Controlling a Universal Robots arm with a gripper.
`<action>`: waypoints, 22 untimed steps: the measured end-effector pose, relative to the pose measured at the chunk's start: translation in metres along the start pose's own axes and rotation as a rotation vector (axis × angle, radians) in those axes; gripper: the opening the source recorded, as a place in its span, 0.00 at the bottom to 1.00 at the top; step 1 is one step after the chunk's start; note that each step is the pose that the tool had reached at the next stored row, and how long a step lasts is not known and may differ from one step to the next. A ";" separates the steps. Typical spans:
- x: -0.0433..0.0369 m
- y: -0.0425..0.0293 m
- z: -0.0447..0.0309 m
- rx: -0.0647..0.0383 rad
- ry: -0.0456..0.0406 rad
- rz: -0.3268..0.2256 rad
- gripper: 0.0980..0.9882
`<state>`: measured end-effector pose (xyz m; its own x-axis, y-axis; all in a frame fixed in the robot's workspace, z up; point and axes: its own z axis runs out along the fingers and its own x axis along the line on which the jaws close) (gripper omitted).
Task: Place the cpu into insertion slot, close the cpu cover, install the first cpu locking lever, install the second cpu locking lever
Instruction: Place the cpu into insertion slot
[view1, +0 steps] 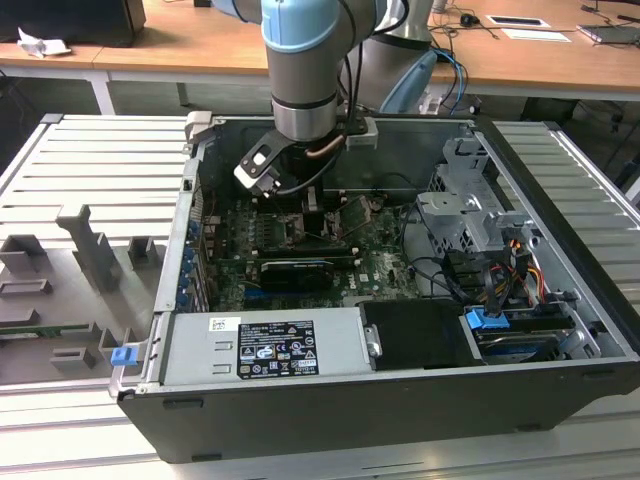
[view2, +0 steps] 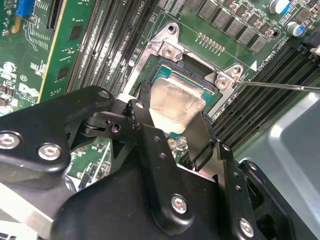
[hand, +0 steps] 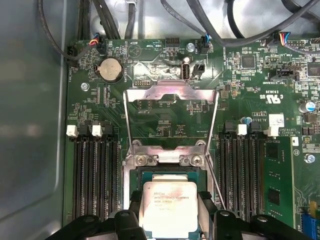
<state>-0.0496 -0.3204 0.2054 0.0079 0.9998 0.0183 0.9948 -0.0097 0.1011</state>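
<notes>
A: Cpu position?

B: The cpu lies silvery top up between the two black fingers, directly over the insertion slot. The slot's dark rim shows just past the chip's far edge. Seated or a hair above it: cannot tell.

A: Finger state?

B: The gripper is closed down to chip width. In both wrist views one finger presses on each of two opposite cpu edges, pinching it.

A: Beyond the fingertips?

B: The cpu cover stands open, swung up at the slot's far side. Green motherboard shows through its square window. In the second wrist view a thin locking lever juts out from the slot's corner bracket, not hooked down.

A: Outboard of the fingers?

B: Rows of long black memory slots run outside each finger, near but apart from them.

A: Exterior view?

B: The arm reaches straight down into the open computer case, with the gripper low over the board.
</notes>
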 end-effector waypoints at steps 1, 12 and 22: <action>0.0000 0.0000 0.0004 0.000 -0.0001 0.000 0.48; 0.0000 0.0006 0.0034 0.000 0.0002 -0.002 0.48; 0.0007 0.0010 -0.0005 0.000 0.0044 -0.002 0.56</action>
<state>-0.0486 -0.3197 0.2060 0.0055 0.9997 0.0225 0.9949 -0.0078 0.1010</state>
